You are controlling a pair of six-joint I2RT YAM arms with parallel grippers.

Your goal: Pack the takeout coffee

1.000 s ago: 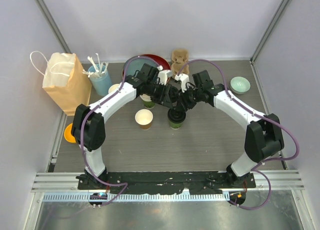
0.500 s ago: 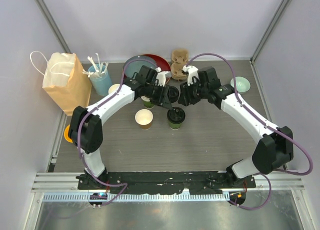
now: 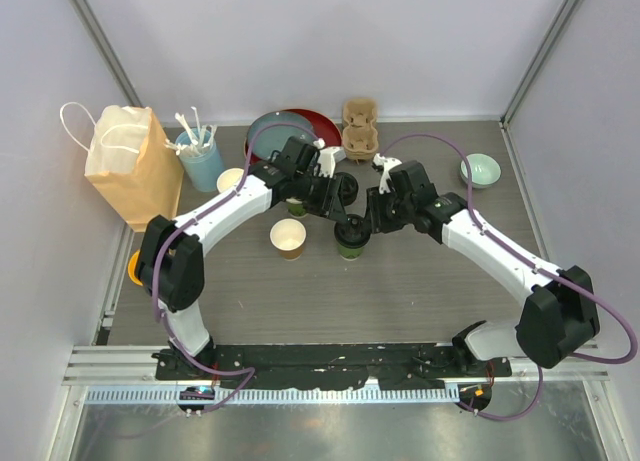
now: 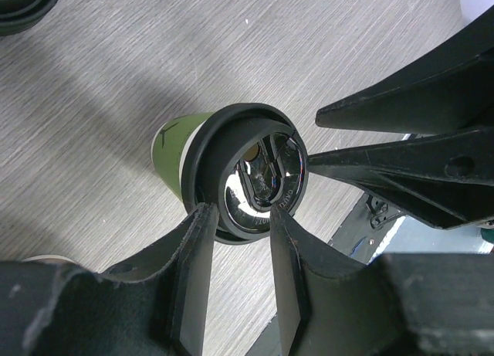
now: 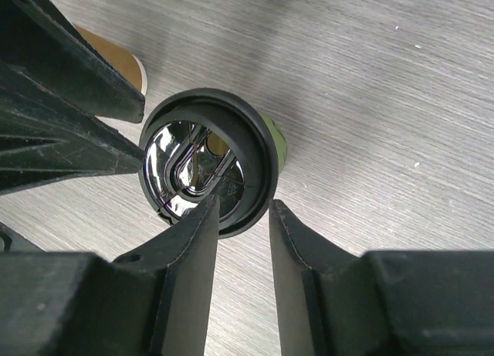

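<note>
Jaws of the left gripper are set to a narrow gap, and the six o'clock edge of the black lid is seen between them. Nothing is clamped, and whether the rim is touched cannot be told. The right gripper is held the same way from the opposite side, its jaws narrowly parted over the same lid. The lid is seated on the green cup, which stands upright near the middle of the counter.

Just beside it, at nine o'clock, the brown cup is found upright with its cream inside exposed and no lid on it. A cardboard cup carrier lies at twelve o'clock near the back edge, with nothing seen in its wells. A paper bag stands at ten o'clock, well apart.

The task is judged to be roughly a quarter done: one cup has been capped, or nearly so. The brown cup is yet to be lidded, and neither cup has been placed in the carrier or the bag.
</note>
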